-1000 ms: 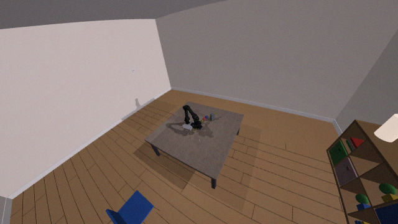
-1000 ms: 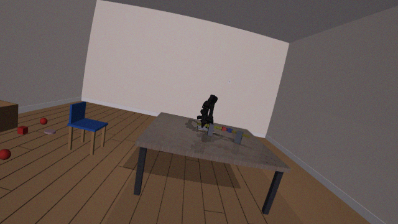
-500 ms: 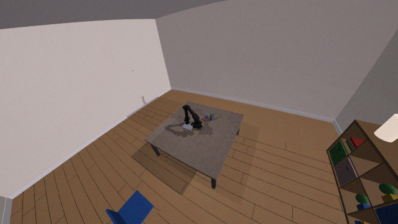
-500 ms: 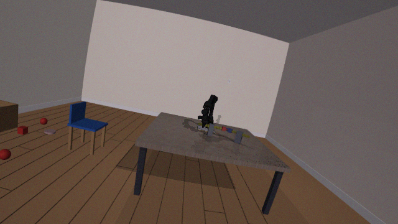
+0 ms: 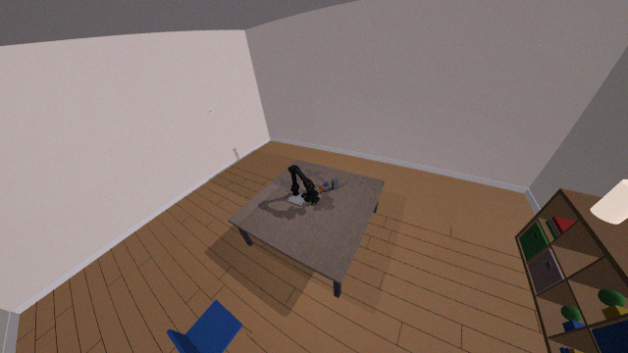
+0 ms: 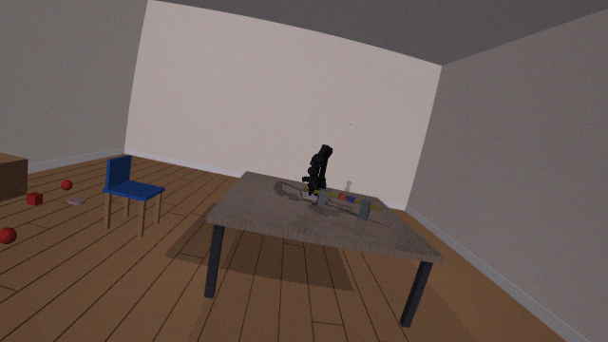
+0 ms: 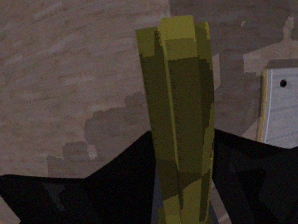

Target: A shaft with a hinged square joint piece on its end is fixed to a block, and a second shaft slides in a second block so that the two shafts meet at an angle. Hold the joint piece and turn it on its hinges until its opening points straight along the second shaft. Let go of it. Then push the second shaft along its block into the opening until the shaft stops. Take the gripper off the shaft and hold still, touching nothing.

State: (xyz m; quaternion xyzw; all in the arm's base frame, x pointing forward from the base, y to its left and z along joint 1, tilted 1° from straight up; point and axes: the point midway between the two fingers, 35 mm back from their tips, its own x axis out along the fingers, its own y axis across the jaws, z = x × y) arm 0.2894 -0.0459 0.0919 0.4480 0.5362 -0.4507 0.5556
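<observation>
Wrist view:
- End effector (image 7: pixel 181 169), one. Two dark fingers stand slightly parted, one on either side of the second shaft, closed against its sides. It has hold of the shaft.
- Second shaft (image 7: pixel 176 96), one, yellow, cross-shaped in section. It runs between the fingers and away over the tabletop (image 7: pixel 80 63).
- White base plate (image 7: pixel 280 106), one, at the right edge, lying on the tabletop.

Exterior view:
- Arm (image 6: pixel 319 166), one, black, bent down toward the nearer block.
- Grey blocks, two: one (image 6: pixel 322 198) beside the arm, one (image 6: pixel 365 209) to its right.
- Joint piece (image 6: pixel 346 198), one, red and blue, between the two blocks. Whether the shaft's end has entered it is too small to tell.
- Blue chair (image 6: pixel 128 182), one, on the floor, well apart from the table.
- Red balls, two (image 6: pixel 66 184) (image 6: pixel 7 235).
- Red cube (image 6: pixel 34 198), one.
</observation>
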